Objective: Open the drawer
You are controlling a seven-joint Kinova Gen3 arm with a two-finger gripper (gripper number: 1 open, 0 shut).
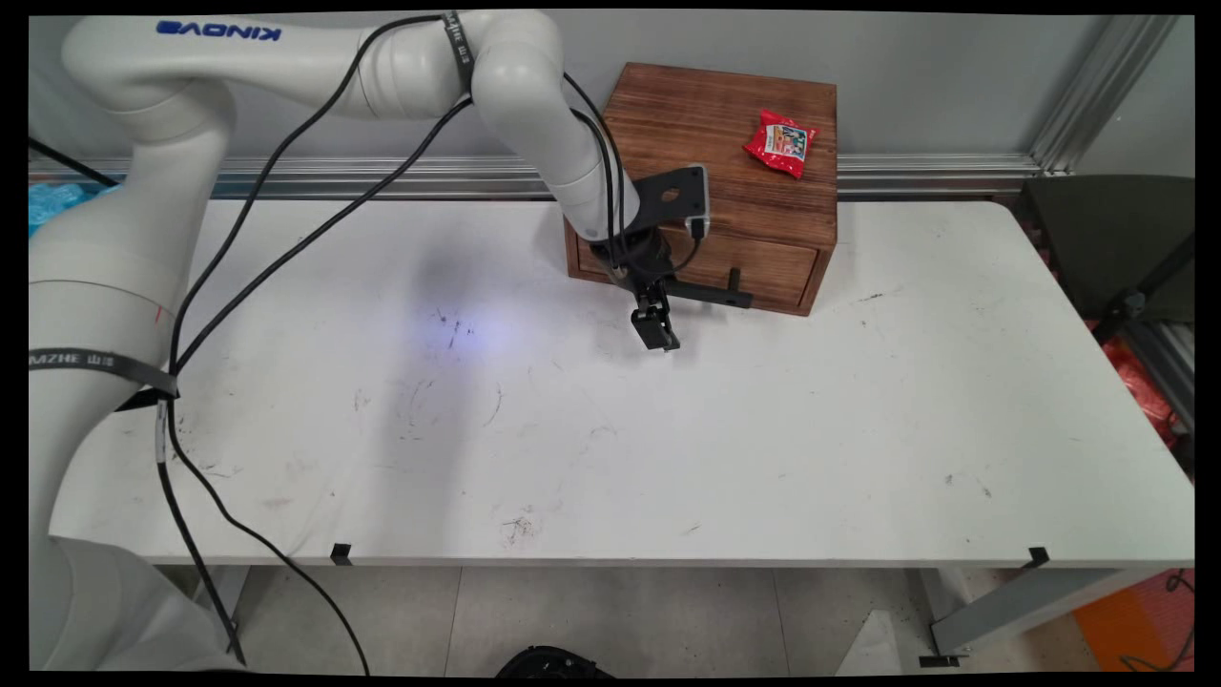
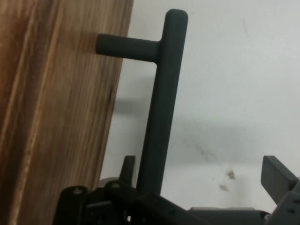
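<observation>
- Two black fingers of the pincer [image 1: 658, 329] stand apart, open; in the hand view one fingertip [image 2: 127, 168] sits between the drawer front and the handle bar, the other [image 2: 276, 176] well out to the far side, so the dark handle [image 2: 161, 103] runs between them ungripped.
- Handle's long axis lies along the drawer front [image 1: 754, 272], held off it by a short post; in the main view it points left-right across the wooden box [image 1: 725, 124].
- Risk, as I judge it: the bar sits close to the inner finger, so closing off-centre could nudge or twist the box on the counter [image 1: 668, 458].
- Red snack packet [image 1: 781, 143] rests on the box top and could slide if the box jerks.
</observation>
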